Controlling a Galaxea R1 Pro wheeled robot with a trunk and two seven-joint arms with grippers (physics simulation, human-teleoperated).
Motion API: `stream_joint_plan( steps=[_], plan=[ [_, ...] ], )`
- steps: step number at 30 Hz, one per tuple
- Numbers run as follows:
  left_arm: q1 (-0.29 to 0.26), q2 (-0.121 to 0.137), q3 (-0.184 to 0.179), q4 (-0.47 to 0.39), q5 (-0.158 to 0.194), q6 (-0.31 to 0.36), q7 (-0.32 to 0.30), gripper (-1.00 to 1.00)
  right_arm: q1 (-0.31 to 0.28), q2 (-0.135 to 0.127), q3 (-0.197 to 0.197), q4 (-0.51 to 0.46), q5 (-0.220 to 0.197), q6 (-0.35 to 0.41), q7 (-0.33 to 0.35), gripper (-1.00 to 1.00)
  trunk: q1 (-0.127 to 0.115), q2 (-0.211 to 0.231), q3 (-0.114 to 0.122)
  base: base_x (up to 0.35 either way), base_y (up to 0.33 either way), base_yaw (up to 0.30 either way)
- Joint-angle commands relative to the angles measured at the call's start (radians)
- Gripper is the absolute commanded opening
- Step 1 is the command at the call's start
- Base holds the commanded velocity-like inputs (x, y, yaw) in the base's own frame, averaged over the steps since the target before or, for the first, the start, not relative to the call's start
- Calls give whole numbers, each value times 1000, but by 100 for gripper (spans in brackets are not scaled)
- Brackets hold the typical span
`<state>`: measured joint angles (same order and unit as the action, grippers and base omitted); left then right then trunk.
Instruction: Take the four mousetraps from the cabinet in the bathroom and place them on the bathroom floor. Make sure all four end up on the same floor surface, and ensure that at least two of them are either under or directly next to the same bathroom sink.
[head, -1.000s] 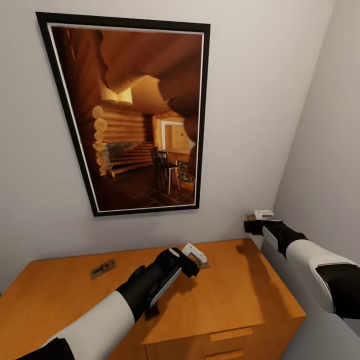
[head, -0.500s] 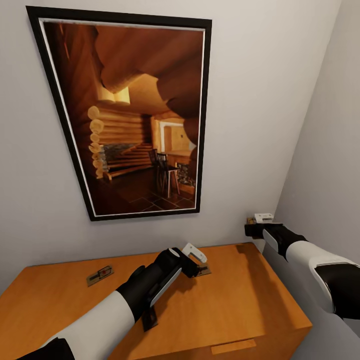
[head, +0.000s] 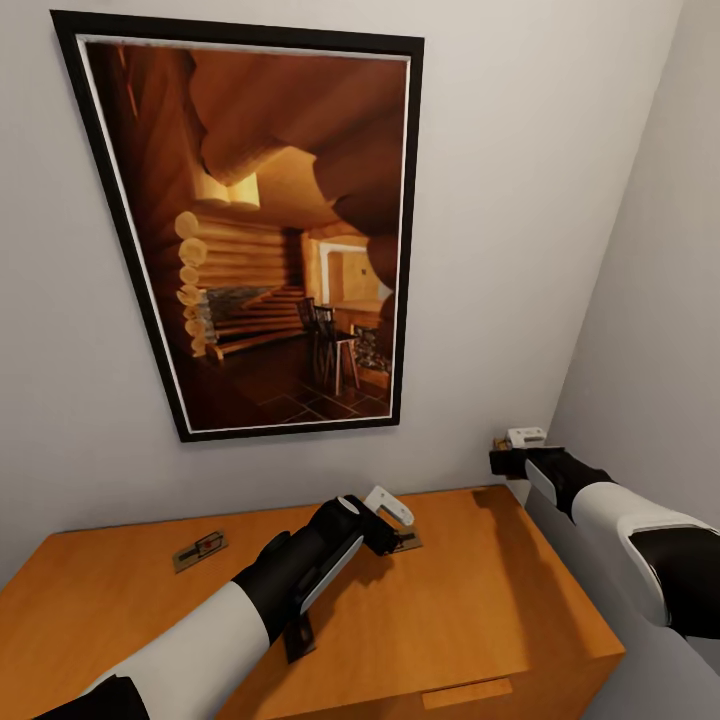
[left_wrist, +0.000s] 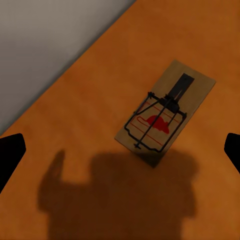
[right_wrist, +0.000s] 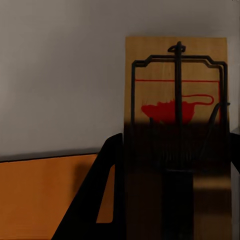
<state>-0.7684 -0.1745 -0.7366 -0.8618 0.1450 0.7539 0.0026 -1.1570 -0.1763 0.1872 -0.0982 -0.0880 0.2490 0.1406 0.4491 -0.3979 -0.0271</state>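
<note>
From my head camera, the cabinet (head: 480, 610) fills the lower frame, its back edge against the wall. A framed picture (head: 270, 230) hangs on that wall above it, upper left to centre. One mousetrap (head: 199, 549) lies on the cabinet top at lower left, near the wall. A second mousetrap (head: 405, 541) lies on the top at lower centre, just under my left gripper (head: 392, 512), whose fingers stand wide either side of it in the left wrist view (left_wrist: 165, 112). At right, off the cabinet's end, my right gripper (head: 512, 450) clamps a third mousetrap (right_wrist: 175, 95), held before the wall.
</note>
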Motion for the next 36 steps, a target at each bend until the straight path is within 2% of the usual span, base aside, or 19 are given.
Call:
stream_joint_plan(
  steps=[1,4,8,10,13,18,25,31,36],
  plan=[
    [-1,0,-2,0,3,4,0,100,-1,0,2,-20,-21,8,5,-100,1,-2,-2,0,0,0],
    [-2,0,-1,0,3,4,0,100,-1,0,2,-20,-11,40,2,-100,1,-2,-2,0,0,0],
    [-2,0,-1,0,2,4,0,100,-1,1,1,-22,-6,173,4,-100,1,-2,-2,0,0,0],
    [-2,0,-1,0,2,4,1,100,-1,1,1,-23,-5,206,5,-100,1,-2,-2,0,0,0],
    [-2,0,0,1,2,4,2,100,-1,3,0,-23,-7,230,6,-100,1,-2,-2,0,0,0],
    [-2,0,1,6,4,-3,3,100,-1,22,0,-23,-11,255,3,-100,1,-2,-2,0,0,0],
    [-2,0,2,6,4,-31,3,100,-1,37,-1,-23,-10,381,-2,-100,1,-2,-2,0,0,0],
    [-2,0,2,5,4,-33,2,100,-1,41,0,-23,-11,412,-3,-100,1,-2,-2,0,0,0],
    [-2,0,0,2,5,-33,3,100,-1,42,1,-23,-9,486,-1,-100,1,-2,-2,0,0,0]
  ],
)
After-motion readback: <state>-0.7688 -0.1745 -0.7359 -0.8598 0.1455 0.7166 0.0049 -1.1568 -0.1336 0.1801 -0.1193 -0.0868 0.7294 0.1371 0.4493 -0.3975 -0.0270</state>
